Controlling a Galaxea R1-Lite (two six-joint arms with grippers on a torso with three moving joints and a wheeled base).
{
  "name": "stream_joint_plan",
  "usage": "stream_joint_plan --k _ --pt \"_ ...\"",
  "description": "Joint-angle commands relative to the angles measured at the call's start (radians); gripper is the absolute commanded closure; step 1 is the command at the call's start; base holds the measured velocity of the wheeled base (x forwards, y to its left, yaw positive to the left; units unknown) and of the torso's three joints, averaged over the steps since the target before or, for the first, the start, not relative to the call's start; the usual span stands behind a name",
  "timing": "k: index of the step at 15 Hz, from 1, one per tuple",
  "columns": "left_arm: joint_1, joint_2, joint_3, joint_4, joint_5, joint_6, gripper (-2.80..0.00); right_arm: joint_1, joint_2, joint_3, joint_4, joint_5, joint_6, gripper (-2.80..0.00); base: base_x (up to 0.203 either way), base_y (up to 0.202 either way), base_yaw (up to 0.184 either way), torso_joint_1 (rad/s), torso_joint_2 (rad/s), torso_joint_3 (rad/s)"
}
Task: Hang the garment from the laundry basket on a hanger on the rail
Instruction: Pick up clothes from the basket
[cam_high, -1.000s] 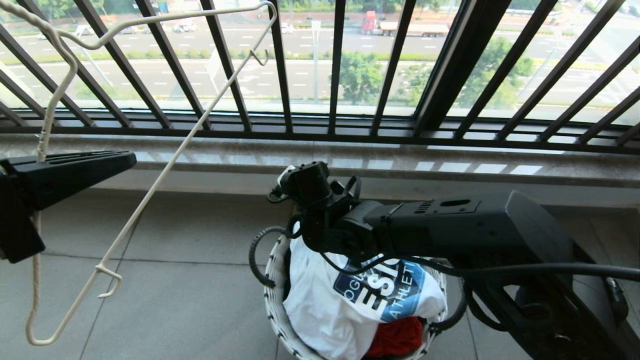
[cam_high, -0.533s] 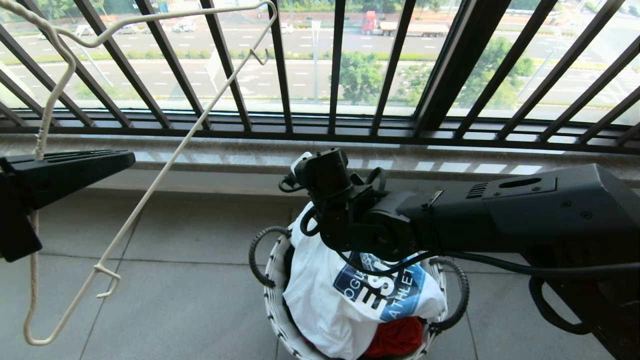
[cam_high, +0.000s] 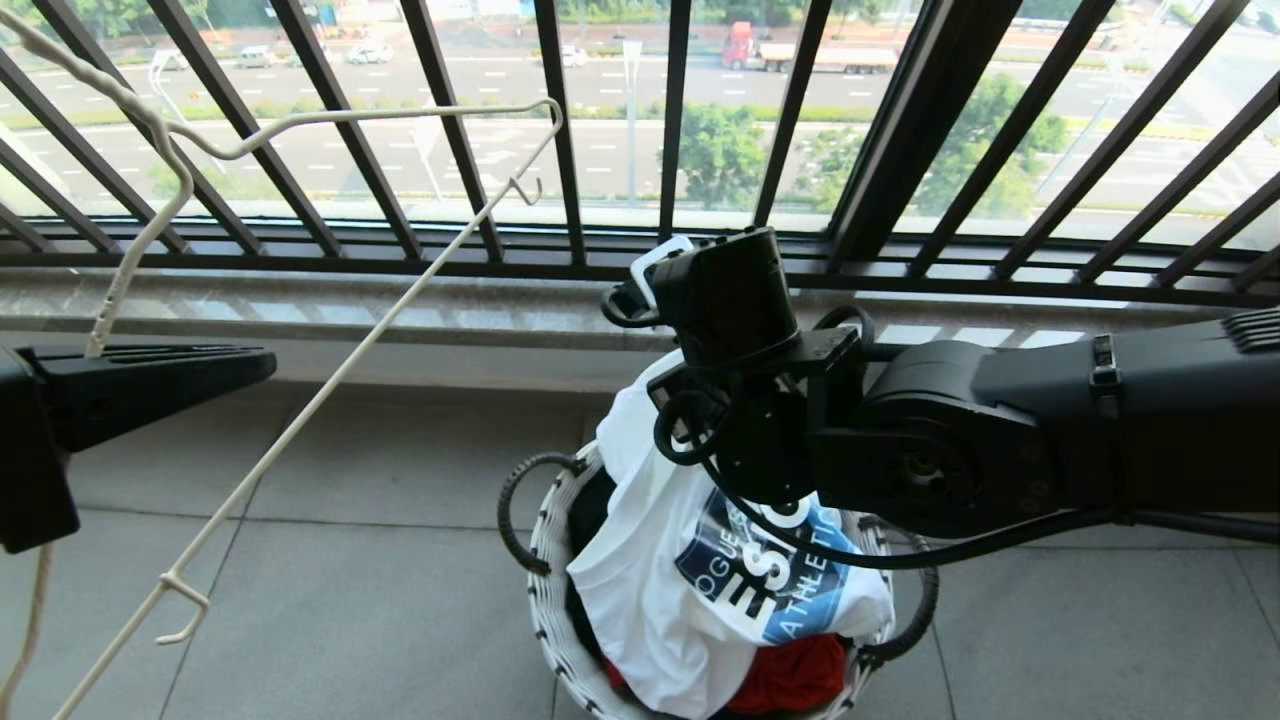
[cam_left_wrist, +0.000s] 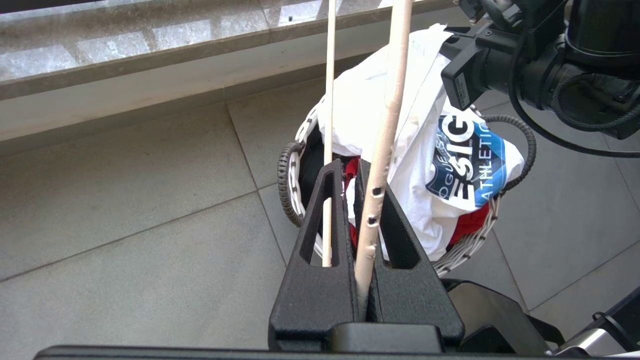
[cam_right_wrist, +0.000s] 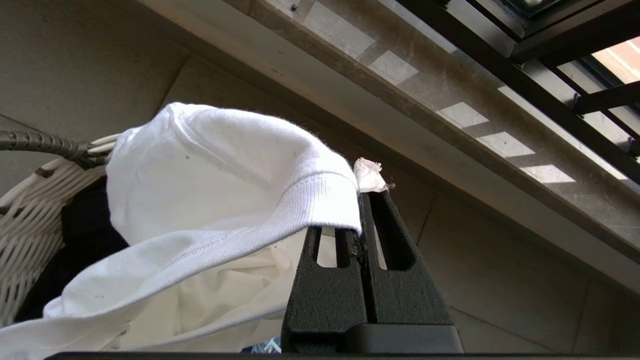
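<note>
A: What frames the space?

B: The black railing (cam_high: 680, 130) runs across the far side, above a stone sill (cam_high: 400, 310). Grey floor tiles (cam_high: 380, 600) lie bare between the sill and the basket, and out to the left under the hanger.

A: And the arms?

B: The right arm (cam_high: 1000, 440) reaches in from the right, above the basket (cam_high: 548, 590). Its right end effector (cam_right_wrist: 361, 210) is pinched shut on the ribbed collar edge of the T-shirt (cam_high: 650, 590), with a scrap of label poking out at the fingertips. The collar is raised above the basket's far rim, near the sill; the rest of the shirt sits in the basket, its blue print facing up.

A: The left side?

B: The left end effector (cam_left_wrist: 350, 172) sits at the left edge of the head view, clamped on one shoulder of the hanger (cam_high: 300, 420). The hanger tilts, one shoulder up against the railing bars, the other low over the tiles, well apart from the basket.

A: Anything else in the basket?

B: A red cloth (cam_high: 790, 675) at the near rim under the shirt, and something black (cam_left_wrist: 312, 170) against the wall.
</note>
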Motion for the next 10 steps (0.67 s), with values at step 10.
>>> stream_joint_plan --k 10 --pt "0.001 0.083 0.026 -0.050 0.004 -0.040 0.00 -0.012 -0.193 0.260 -0.006 0.159 0.265 0.00 0.000 0.000 0.000 0.000 0.00 0.000"
